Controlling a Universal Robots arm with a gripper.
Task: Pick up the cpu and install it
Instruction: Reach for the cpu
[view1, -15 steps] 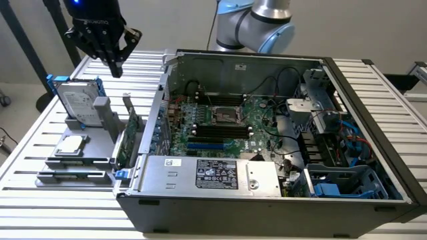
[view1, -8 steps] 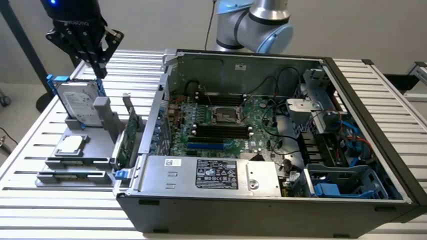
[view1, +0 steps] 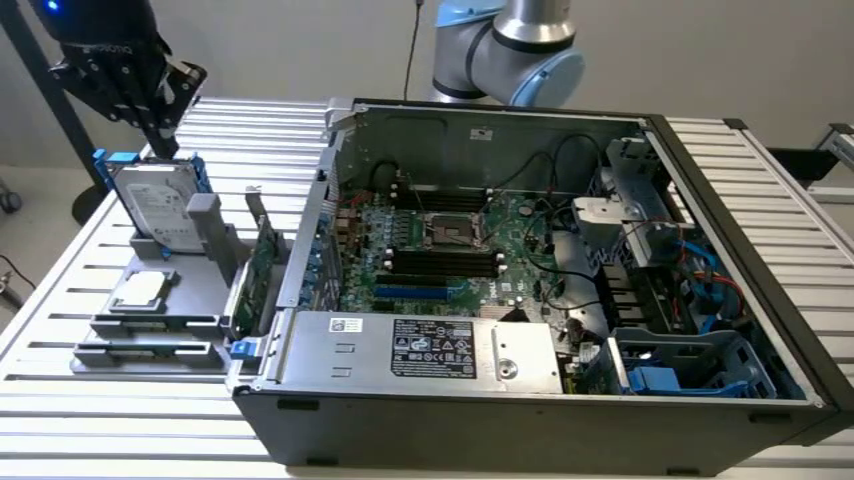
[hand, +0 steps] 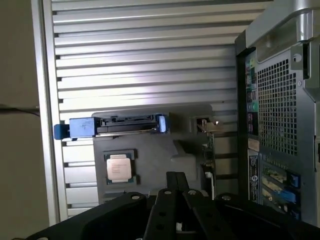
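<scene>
Exterior view: the robot's fingers (view1: 166, 140) hang pressed together, holding nothing, just above the top edge of the hard drive (view1: 158, 200), at the exterior view's left. The cpu (view1: 143, 290) lies flat, silver top up, in a shallow seat on the grey holder (view1: 200, 290) on the slatted table (view1: 54, 400). It sits nearer the camera than the drive and apart from the fingers.

We judge the holder gives each part a known spot. The drive stands upright in a slot, the green card (view1: 267, 262) stands on edge next to the case, and the cpu is face up so it can be reached from above. The pc case (view1: 534, 430) lies on its side w/ the panel off, so the motherboard (view1: 467, 250) & its socket (view1: 447, 232) face up. The socket looks empty.

Wrist view: the closed fingers (hand: 175, 182) are in the foreground, w/ the cpu (hand: 120, 166) on the holder beyond them & the drive (hand: 125, 125) edge-on past it. Pickup not yet done.
</scene>
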